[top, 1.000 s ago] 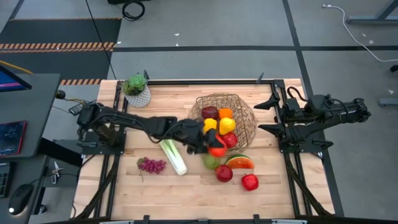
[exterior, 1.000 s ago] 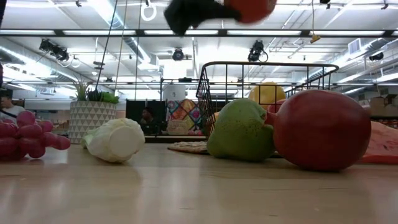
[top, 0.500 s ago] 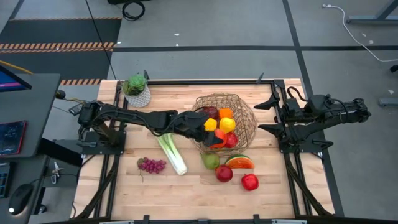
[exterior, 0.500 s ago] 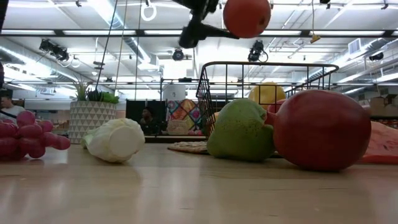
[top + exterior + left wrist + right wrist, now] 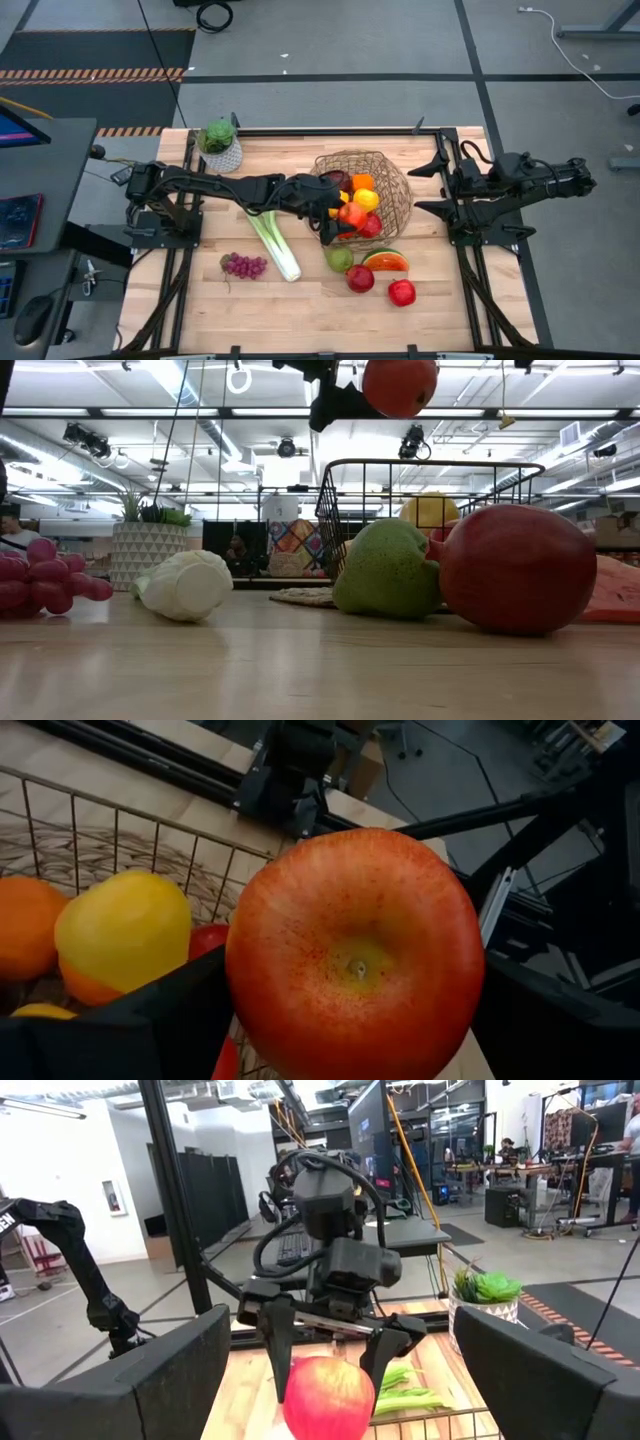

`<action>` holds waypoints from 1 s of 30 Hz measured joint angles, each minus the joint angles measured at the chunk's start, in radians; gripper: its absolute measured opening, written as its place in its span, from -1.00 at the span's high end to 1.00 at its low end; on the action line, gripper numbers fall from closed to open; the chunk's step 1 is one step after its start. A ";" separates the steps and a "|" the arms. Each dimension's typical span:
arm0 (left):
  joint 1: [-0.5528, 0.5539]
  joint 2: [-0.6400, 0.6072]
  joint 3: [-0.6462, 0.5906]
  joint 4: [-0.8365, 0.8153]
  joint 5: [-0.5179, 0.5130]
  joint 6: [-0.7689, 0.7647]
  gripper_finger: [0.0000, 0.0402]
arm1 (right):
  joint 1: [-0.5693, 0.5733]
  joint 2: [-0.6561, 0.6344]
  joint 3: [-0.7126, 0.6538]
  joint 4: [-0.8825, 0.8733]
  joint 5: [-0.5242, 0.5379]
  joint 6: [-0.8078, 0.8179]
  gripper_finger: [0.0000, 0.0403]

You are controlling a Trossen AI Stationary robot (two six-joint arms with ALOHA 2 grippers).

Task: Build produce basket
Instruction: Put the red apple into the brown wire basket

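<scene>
My left gripper (image 5: 345, 218) reaches from the table's left and is shut on a red apple (image 5: 351, 214) above the near-left part of the wire basket (image 5: 401, 176). The low view shows this apple (image 5: 400, 385) high over the basket's rim (image 5: 430, 464). The basket holds an orange (image 5: 362, 182), a yellow fruit (image 5: 366, 199) and other red pieces. On the table lie a leek (image 5: 276, 245), grapes (image 5: 245, 265), a pear (image 5: 340, 259), a watermelon slice (image 5: 386, 261) and two red apples (image 5: 361, 279), (image 5: 402, 293). My right gripper (image 5: 428, 185) waits open at the right edge. My left gripper pinches the red apple between its two fingers (image 5: 276, 1335), one on each of two opposite sides (image 5: 245, 980). The fingers slant a little downward from the table's left. The apple's dimpled end (image 5: 357, 966) faces back toward the wrist. It is lifted clear, above the basket.
A small potted plant (image 5: 220, 145) stands at the far left corner. Black frame rails (image 5: 330, 130) run along the table's far edge and sides. Bare wood lies along the near edge (image 5: 300, 320).
My left gripper has carried the red apple toward the table's far edge, from beside the pear to above the basket's near-left rim. Its wrist has rolled on the way, turning the apple with it. The hold has stayed shut.
</scene>
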 joint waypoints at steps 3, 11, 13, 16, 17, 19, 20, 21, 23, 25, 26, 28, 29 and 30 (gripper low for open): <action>-0.001 0.002 0.000 -0.005 0.000 0.001 -0.73 | 0.000 0.000 0.000 -0.014 0.000 0.015 -0.92; 0.000 0.006 0.000 -0.043 -0.001 0.331 -0.73 | 0.000 0.000 0.000 -0.032 0.000 0.053 -0.92; 0.000 0.006 0.000 -0.042 -0.001 0.432 -0.73 | 0.000 0.000 0.000 -0.045 0.000 0.067 -0.92; 0.000 0.006 0.000 -0.042 -0.001 0.574 -0.73 | 0.000 0.000 0.000 -0.055 -0.001 0.086 -0.92; 0.000 0.006 0.000 -0.043 0.000 0.607 -0.73 | 0.000 0.000 0.000 -0.055 -0.001 0.088 -0.92; -0.001 0.006 0.000 -0.044 -0.001 0.626 -0.73 | 0.000 0.000 0.000 -0.057 -0.001 0.088 -0.92; -0.001 0.006 0.000 -0.046 -0.001 0.625 -0.73 | 0.000 0.000 0.000 -0.059 -0.001 0.088 -0.92; -0.001 0.006 0.000 -0.045 -0.001 0.624 -0.73 | 0.000 0.000 0.000 -0.061 -0.001 0.092 -0.92; -0.003 0.006 0.000 -0.043 -0.015 0.620 -0.73 | 0.000 0.000 0.000 -0.072 -0.001 0.105 -0.92; -0.009 0.006 0.000 -0.056 -0.058 0.621 -0.73 | 0.000 0.000 0.000 -0.080 -0.001 0.106 -0.92; -0.014 0.006 0.000 -0.070 -0.082 0.626 -0.73 | 0.000 0.000 0.000 -0.081 -0.001 0.106 -0.92; -0.022 0.006 0.010 -0.113 -0.117 0.627 -0.73 | 0.000 0.000 0.000 -0.084 -0.001 0.106 -0.92; -0.024 0.009 0.024 -0.150 -0.121 0.623 -0.73 | 0.000 0.000 0.000 -0.085 -0.001 0.106 -0.92; -0.026 0.019 0.046 -0.188 -0.123 0.615 -0.73 | 0.000 0.000 0.000 -0.085 -0.001 0.106 -0.92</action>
